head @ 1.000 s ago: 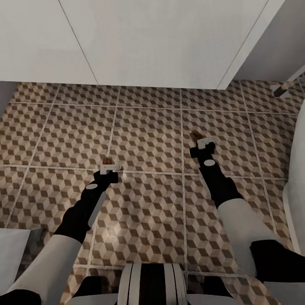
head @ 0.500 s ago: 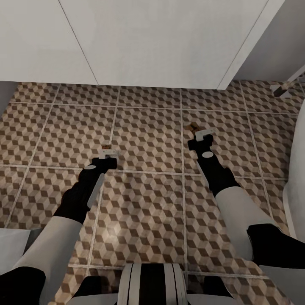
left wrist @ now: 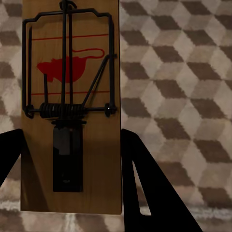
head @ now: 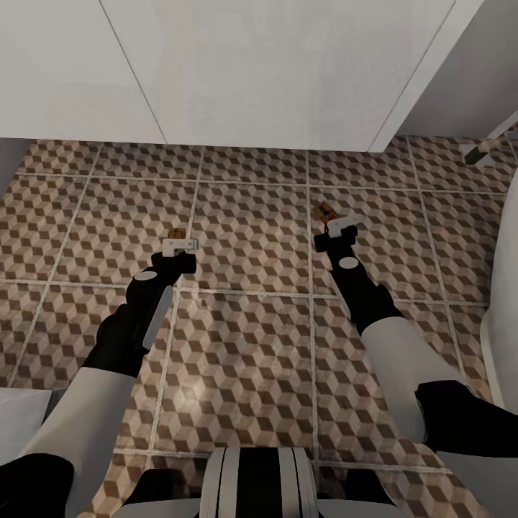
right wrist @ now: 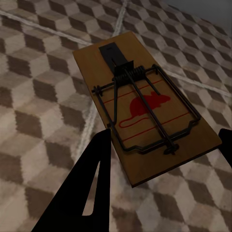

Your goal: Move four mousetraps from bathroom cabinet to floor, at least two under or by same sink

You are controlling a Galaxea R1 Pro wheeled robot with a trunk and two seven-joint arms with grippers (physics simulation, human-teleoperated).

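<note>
Two mousetraps are in hand above the cube-patterned bathroom floor (head: 252, 237). My left gripper (head: 178, 246) is shut on one mousetrap (head: 175, 233); the left wrist view has this brown board with wire spring and red mouse mark (left wrist: 70, 106) between the black fingers (left wrist: 145, 183). The right gripper (head: 342, 223) is shut on another mousetrap (head: 326, 211), which lies tilted between its fingers (right wrist: 92, 179) in the right wrist view (right wrist: 145, 111). Both traps hang just short of the white two-door vanity (head: 252, 72). Its basin and the wooden cabinet are out of view.
A curved white fixture (head: 503, 302) bounds the floor on the right. A white object (head: 21, 421) sits at the lower left by my left arm. A pale stand foot (head: 480, 150) rests at the far right near the grey wall (head: 475, 72).
Both arms have reached forward toward the vanity, each carrying its mousetrap with it. The camera has not shifted.
</note>
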